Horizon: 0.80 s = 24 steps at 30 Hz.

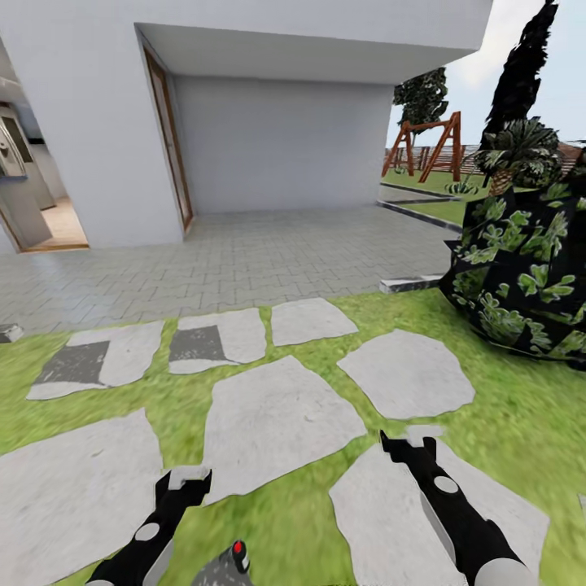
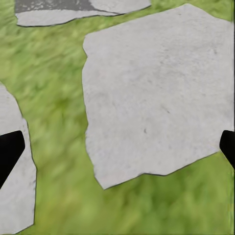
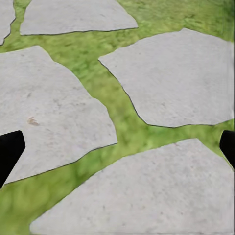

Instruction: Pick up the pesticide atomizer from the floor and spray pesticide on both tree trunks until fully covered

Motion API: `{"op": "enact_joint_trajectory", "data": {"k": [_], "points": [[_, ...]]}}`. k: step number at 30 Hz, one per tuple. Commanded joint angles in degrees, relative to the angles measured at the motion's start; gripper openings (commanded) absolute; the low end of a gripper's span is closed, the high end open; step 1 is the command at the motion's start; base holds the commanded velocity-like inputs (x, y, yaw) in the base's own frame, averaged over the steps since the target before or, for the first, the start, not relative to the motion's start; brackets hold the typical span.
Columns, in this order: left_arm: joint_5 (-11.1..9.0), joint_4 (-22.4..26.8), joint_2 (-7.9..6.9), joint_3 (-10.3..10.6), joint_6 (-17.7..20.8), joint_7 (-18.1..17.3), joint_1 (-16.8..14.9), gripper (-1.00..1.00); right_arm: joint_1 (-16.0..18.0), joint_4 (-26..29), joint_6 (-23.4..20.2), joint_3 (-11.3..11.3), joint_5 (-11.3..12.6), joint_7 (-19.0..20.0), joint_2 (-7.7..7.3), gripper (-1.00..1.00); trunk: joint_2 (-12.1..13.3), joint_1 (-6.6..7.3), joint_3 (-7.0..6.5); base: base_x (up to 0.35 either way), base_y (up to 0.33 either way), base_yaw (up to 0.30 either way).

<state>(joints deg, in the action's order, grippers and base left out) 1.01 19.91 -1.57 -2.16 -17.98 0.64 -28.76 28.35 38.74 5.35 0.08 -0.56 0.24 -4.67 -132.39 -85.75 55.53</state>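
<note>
Transit over garden paving, atomizer in view on the grass, trunks not yet located.
Head view: left gripper [image 1: 185,480] and right gripper [image 1: 407,448] hover above stepping stones [image 1: 273,419] beside white house [image 1: 268,106]. Wrist views: both jaws wide, empty. Next: pick up the atomizer.

A green grass lawn [image 1: 521,423] set with flat, irregular grey stepping stones [image 1: 277,419] lies in front of a white house [image 1: 268,89], and grey brick paving [image 1: 244,260] runs between the lawn and the house wall. A brown-framed door [image 1: 169,138] stands in that wall. Right of the house, a broad-leaved dark green bush [image 1: 525,273] sits on the grass, with a brown wooden swing frame [image 1: 427,146] farther back. Nearest the camera, 2 black arms reach over the stones: the left gripper [image 1: 184,482] and the right gripper [image 1: 404,447].
</note>
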Motion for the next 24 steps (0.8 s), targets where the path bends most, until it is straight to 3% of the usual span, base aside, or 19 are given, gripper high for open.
{"op": "enact_joint_trajectory", "data": {"k": [1, 10, 24], "points": [[0.10, -0.01, 0.00, -0.13, -0.20, 0.07, -0.03, 1.00, 0.04, -0.07, 0.19, 0.01, -0.06, 0.02, 0.00, 1.00, -0.02, 0.01, 0.05, 0.000, -0.106, -0.247], [0.11, 0.04, 0.04, -0.05, -0.38, -0.33, -0.08, 1.00, 0.04, -0.07, 0.19, 0.09, -0.06, 0.02, 0.01, 1.00, -0.02, 0.01, 0.05, 0.000, -0.020, -0.056], [0.21, -0.18, 0.16, -0.13, -0.21, -0.25, -0.24, 1.00, 0.04, -0.11, 0.28, 0.01, 0.03, -0.09, 0.10, 1.00, -5.63, -3.06, 2.97, 0.000, 0.000, -0.001]]}}
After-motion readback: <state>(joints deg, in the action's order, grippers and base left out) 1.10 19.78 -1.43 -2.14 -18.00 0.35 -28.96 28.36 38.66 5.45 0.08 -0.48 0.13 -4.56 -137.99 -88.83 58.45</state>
